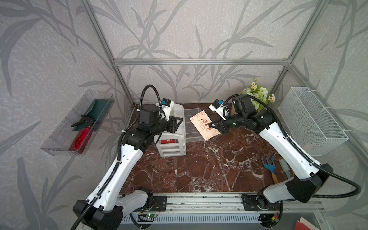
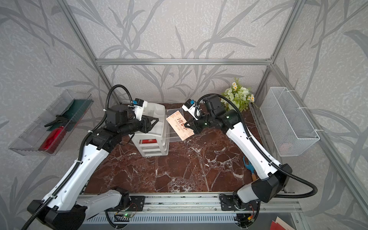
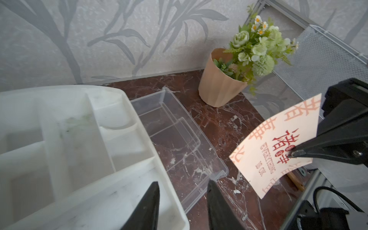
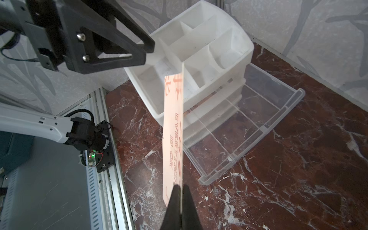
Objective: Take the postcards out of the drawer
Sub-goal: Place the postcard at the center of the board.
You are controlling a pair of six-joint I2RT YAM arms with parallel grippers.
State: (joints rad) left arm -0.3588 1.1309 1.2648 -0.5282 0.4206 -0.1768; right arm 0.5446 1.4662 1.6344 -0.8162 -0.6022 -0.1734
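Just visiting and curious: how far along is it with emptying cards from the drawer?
Done: the clear drawer is pulled out. In hand: the right gripper pinches one peach postcard clear of it; the left gripper is open, empty. Left: a red card shows inside the white organizer.

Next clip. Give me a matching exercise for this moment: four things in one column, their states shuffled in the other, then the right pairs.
Things:
1. peach postcard
2. clear drawer
3. left end effector
4. red card

States:
A. open, holding nothing
B. pulled out from the white organizer
C. seen inside the white organizer, below its top tray
D. pinched in the shut right end effector, off the table

Pairs: 1-D; 2-B; 3-A; 4-C
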